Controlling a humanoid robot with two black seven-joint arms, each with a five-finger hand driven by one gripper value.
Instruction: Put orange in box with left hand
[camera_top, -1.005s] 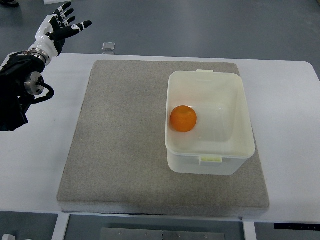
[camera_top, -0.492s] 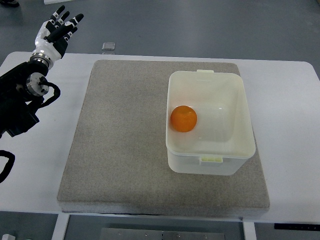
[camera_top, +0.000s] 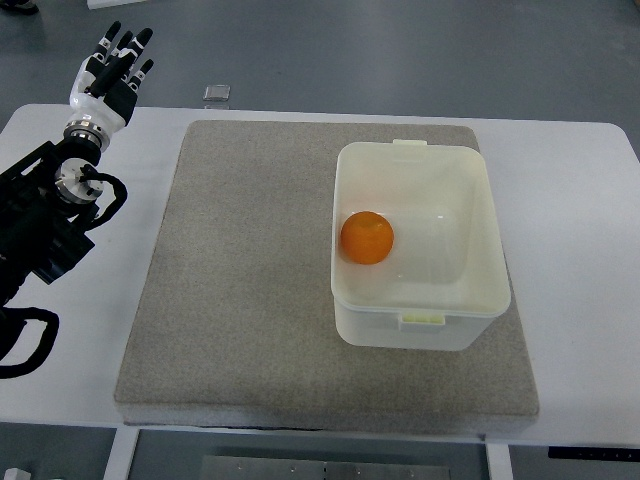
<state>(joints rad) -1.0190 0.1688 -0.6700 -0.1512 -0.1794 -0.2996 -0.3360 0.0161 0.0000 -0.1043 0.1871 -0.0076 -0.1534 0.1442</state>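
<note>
The orange (camera_top: 367, 238) lies inside the white plastic box (camera_top: 470, 300), against its left wall. The box stands on the right part of a grey mat (camera_top: 250, 270). My left hand (camera_top: 113, 62) is at the far upper left, beyond the table's back edge, far from the box. Its fingers are stretched out and hold nothing. The black left arm (camera_top: 45, 220) runs along the left edge of the picture.
The mat lies on a white table (camera_top: 575, 200). A small square grey object (camera_top: 217, 94) lies at the table's back edge, right of my left hand. The floor shows beyond the table.
My left hand has turned and drawn its fingers closer together, pointing more upward. The left arm has shifted right and further into the picture. The orange and box have not moved.
</note>
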